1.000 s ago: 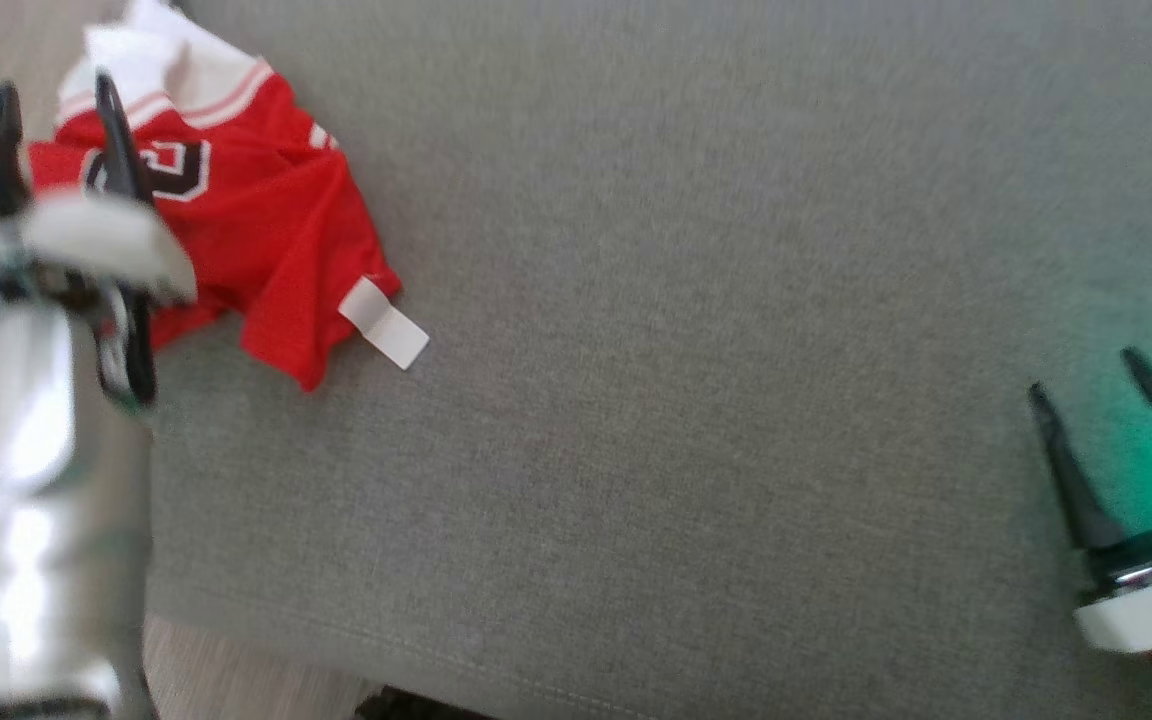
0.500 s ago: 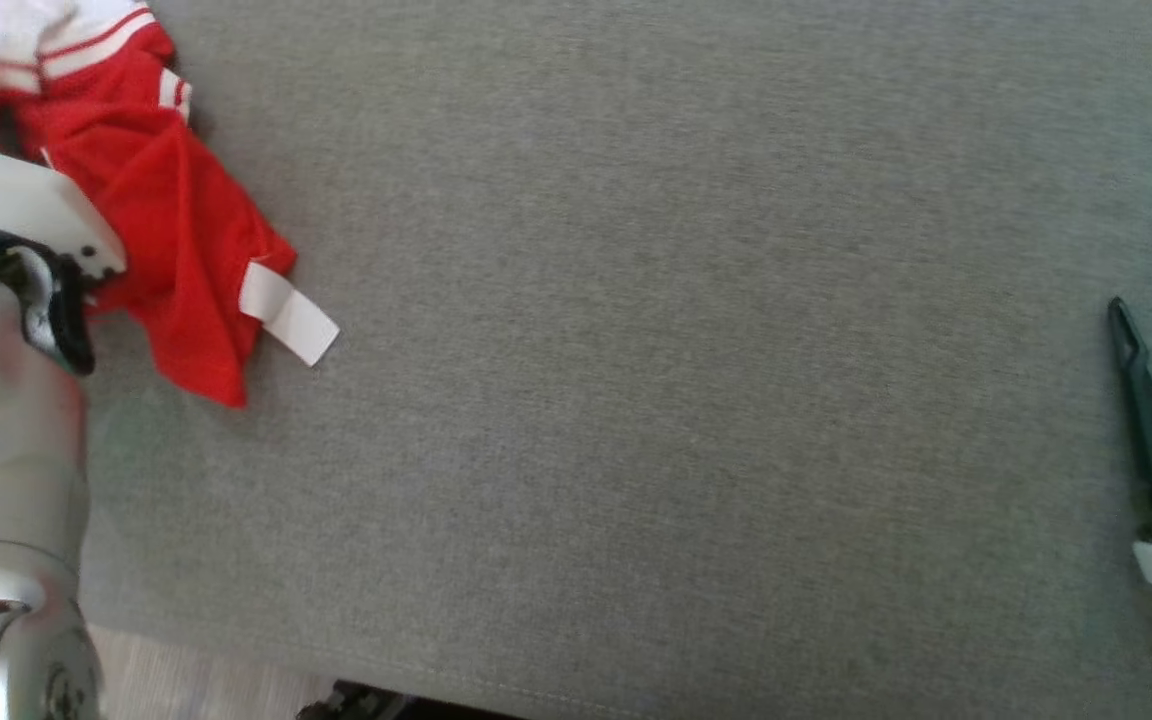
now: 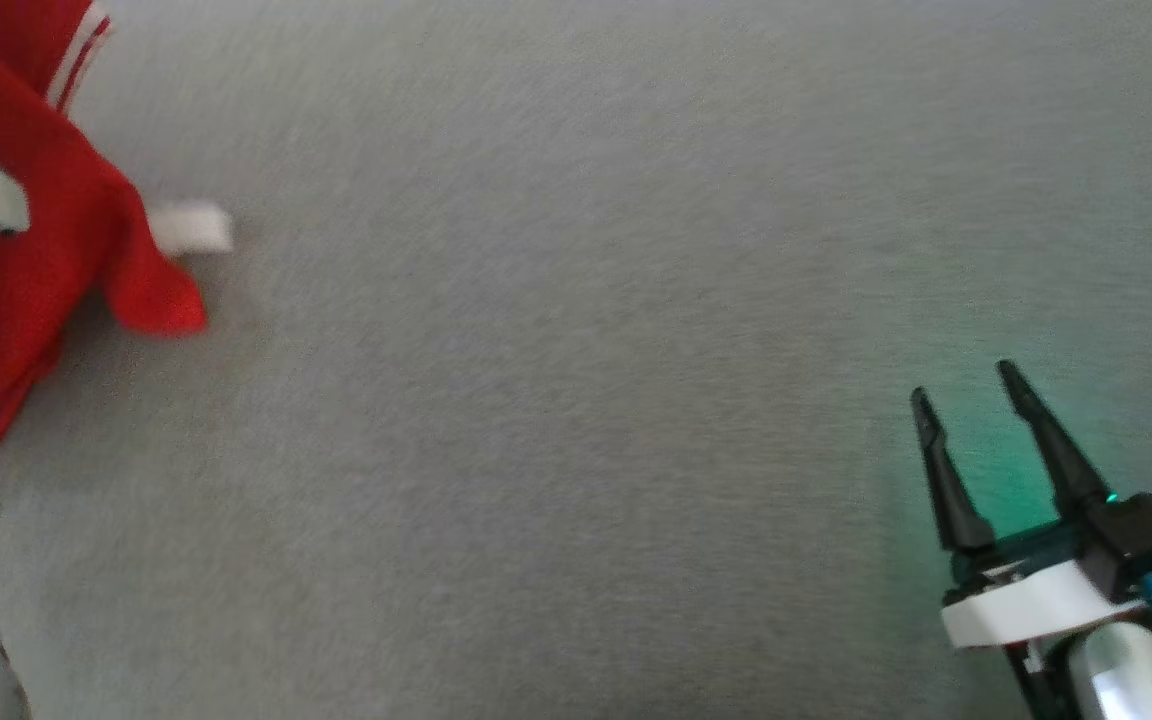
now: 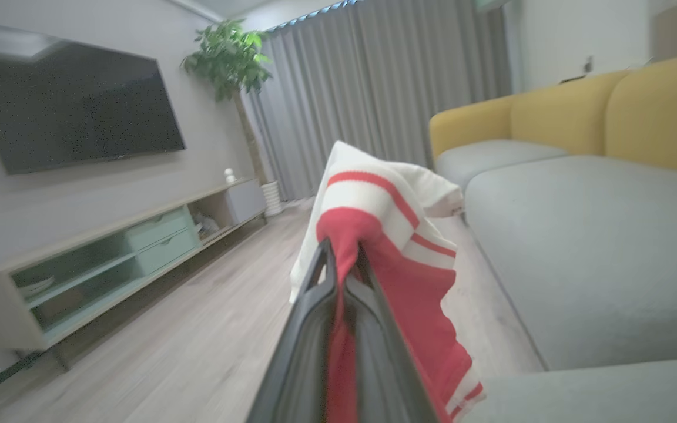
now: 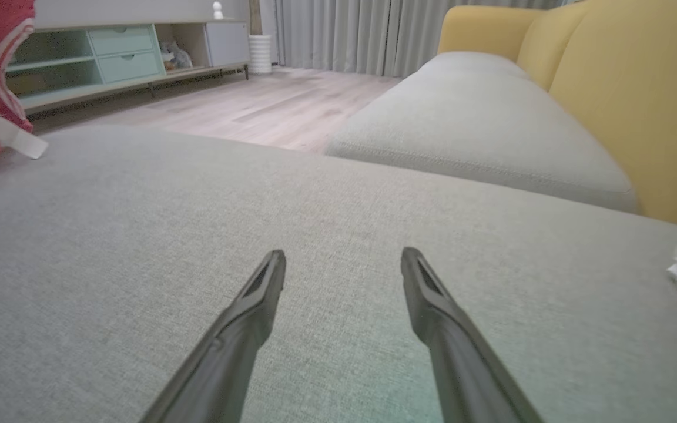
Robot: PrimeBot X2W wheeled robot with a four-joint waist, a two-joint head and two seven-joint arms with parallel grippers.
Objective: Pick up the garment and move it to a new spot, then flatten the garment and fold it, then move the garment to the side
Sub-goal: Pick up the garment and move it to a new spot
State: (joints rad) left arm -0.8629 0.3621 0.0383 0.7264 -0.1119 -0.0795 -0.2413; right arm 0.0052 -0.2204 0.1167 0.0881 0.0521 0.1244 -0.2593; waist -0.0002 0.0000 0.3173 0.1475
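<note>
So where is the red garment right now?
Far left of the head view, the garment hangs from the shut left gripper over the left side of the grey cushion.

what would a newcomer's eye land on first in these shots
The red and white garment grabs the eye first, hanging pinched in the shut left gripper at the head view's far left. Next comes the right gripper, open over the grey cushion at lower right, with a yellow backrest beyond.
</note>
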